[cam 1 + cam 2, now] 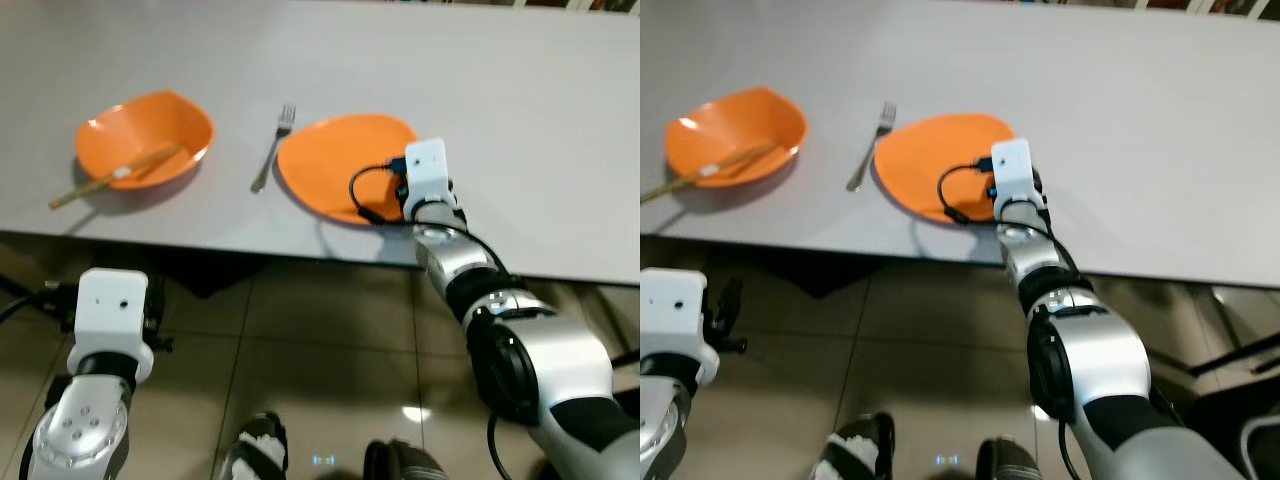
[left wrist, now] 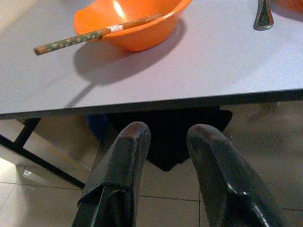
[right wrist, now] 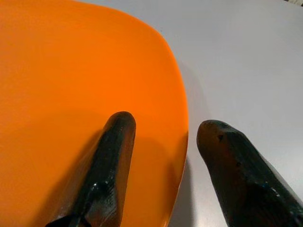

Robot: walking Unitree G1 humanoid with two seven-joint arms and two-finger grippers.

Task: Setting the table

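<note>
Right claw (image 3: 163,130) spread wide astride the right rim of the orange plate (image 3: 57,85), fork (image 1: 273,146) just beside the plate's left.

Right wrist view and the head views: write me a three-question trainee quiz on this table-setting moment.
1. True or false: the right gripper has its jaws open astride the orange plate's rim.
2. What lies across the orange bowl? A) a spoon B) chopsticks C) a knife
3. Fill in: the fork lies on the table between the bowl and the ____.

Key: 1 true; 2 B; 3 plate.
</note>
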